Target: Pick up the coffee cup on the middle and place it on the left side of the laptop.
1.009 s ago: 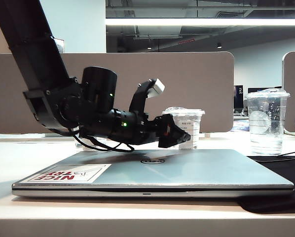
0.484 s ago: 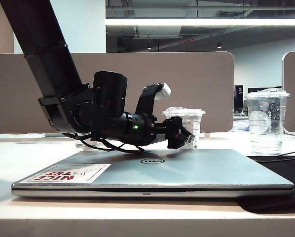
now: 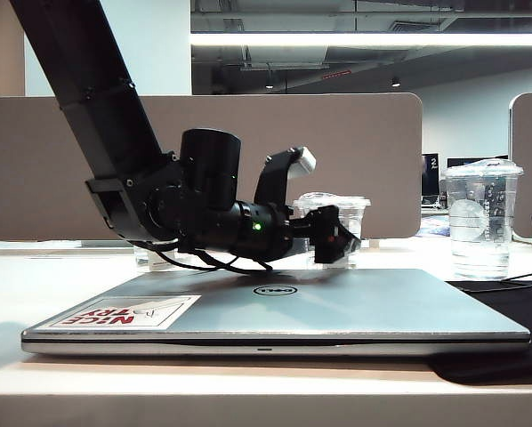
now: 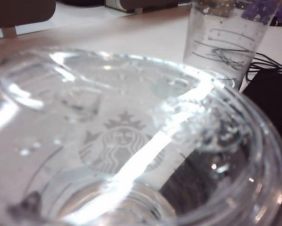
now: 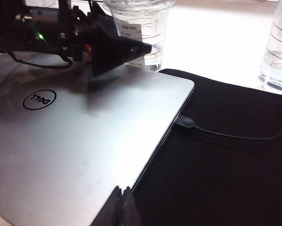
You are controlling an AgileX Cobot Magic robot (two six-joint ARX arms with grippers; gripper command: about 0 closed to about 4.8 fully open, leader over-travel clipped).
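Note:
The coffee cup (image 3: 348,213), short, clear and lidded with a white label, stands on the table behind the middle of the laptop (image 3: 337,307). My left gripper (image 3: 335,240) reaches low over the laptop lid and stands open right at the cup, its dark fingers (image 5: 124,49) beside the cup's wall (image 5: 143,26). In the left wrist view the cup's lid (image 4: 122,136) fills the picture and no finger shows. My right gripper (image 5: 121,201) is shut with nothing in it, hovering over the laptop's edge (image 5: 145,169) by the black mat (image 5: 226,174).
A taller clear cup (image 3: 482,218) stands at the right beyond the mat. A cable (image 5: 235,136) is plugged into the laptop's side and runs across the mat. A grey partition (image 3: 364,151) closes off the back of the table.
My left arm has reached further right over the laptop lid, bringing the open gripper up to the coffee cup. The cup and my right gripper have stayed still.

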